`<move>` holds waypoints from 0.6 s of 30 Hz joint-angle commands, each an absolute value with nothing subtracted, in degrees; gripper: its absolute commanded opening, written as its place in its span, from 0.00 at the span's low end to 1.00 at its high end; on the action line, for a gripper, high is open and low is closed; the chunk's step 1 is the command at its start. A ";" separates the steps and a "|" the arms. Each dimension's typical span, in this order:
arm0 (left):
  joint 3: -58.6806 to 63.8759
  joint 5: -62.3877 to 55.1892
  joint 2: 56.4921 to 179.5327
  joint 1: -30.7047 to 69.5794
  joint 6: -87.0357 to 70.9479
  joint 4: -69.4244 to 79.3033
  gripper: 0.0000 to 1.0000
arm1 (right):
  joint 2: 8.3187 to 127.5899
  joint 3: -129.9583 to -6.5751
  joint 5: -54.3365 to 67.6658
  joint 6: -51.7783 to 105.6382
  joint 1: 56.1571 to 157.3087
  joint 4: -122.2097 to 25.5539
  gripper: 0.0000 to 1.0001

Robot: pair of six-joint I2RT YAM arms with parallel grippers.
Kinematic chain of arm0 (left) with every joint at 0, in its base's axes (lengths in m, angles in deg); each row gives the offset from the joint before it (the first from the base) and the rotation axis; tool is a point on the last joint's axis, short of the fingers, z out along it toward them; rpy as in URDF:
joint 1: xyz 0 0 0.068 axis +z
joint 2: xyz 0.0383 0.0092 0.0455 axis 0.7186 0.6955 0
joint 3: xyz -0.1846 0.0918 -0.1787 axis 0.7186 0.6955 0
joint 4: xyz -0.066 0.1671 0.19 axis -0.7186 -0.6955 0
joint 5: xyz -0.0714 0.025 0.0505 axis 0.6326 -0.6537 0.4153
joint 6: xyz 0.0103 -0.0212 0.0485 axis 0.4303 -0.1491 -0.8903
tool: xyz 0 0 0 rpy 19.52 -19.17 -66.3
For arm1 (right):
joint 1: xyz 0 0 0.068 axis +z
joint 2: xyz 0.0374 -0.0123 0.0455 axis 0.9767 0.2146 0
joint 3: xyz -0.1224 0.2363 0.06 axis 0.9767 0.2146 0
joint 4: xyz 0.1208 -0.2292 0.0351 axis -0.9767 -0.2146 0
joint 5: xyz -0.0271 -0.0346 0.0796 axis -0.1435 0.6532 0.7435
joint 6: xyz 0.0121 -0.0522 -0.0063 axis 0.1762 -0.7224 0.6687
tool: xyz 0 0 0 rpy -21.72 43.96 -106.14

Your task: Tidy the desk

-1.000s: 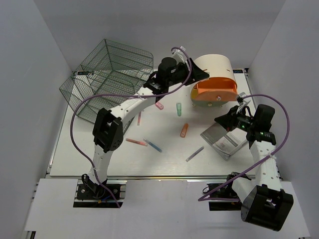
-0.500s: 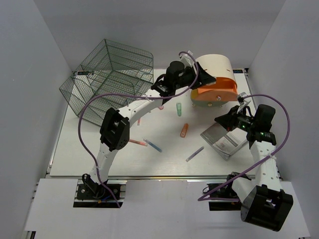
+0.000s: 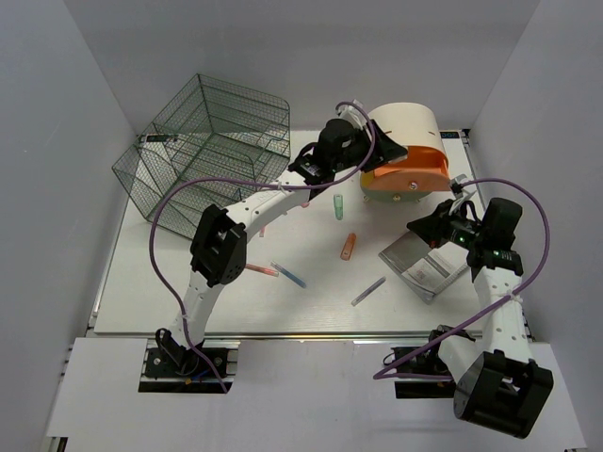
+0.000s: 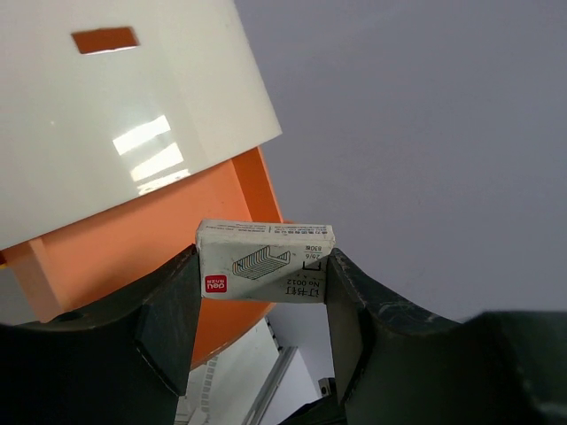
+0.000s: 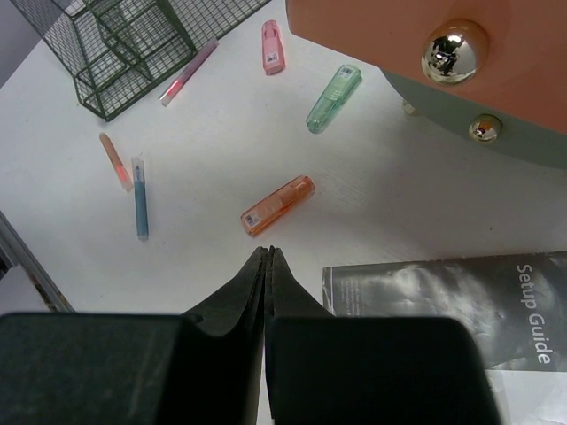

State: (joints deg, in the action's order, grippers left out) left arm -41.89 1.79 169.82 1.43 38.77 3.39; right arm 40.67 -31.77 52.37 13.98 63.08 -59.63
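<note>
Where both arms reach across it, table: white, lying under everything listed.
Left pincer: clamped on a small staple box, held off the table at the far side.
Ahead of it: cream drawer box, its orange drawer standing out.
Right pincer: fingers pressed together, holding nothing, above bare table.
Near it: orange highlighter; Setup Guide booklet.
Scattered: green highlighter; pink highlighter; blue pen.
Far left: wire cage.

L arm has swung toward 3 o'clock. L gripper, w/ staple box, is now over the orange drawer. Elbow also shifted toward 3 o'clock.
</note>
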 commanded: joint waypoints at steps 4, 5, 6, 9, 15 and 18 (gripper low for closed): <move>-45.46 -1.40 170.13 0.50 40.76 0.99 0.47 | 39.43 -33.41 53.69 14.75 62.49 -57.84 0.00; -45.90 -1.40 170.40 0.50 40.93 0.73 0.51 | 39.35 -33.41 53.78 14.75 62.40 -57.84 0.00; -46.78 -1.58 170.83 0.50 41.02 0.64 0.52 | 39.34 -33.50 53.78 14.75 62.31 -57.84 0.00; -47.93 -1.67 171.80 0.50 41.28 -0.24 0.59 | 39.34 -33.59 53.87 14.84 62.23 -58.01 0.00; -48.98 -2.10 172.07 -0.03 41.81 -0.85 0.69 | 39.08 -33.59 54.22 14.93 61.87 -57.93 0.00; -49.42 -2.45 171.89 -0.03 41.64 -0.68 0.71 | 39.08 -33.59 54.48 14.93 61.61 -57.84 0.00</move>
State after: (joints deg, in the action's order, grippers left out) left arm -46.51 -1.38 173.32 0.31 41.50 -0.67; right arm 40.04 -31.77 52.98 14.38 62.19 -59.61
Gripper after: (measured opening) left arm 0.702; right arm 0.018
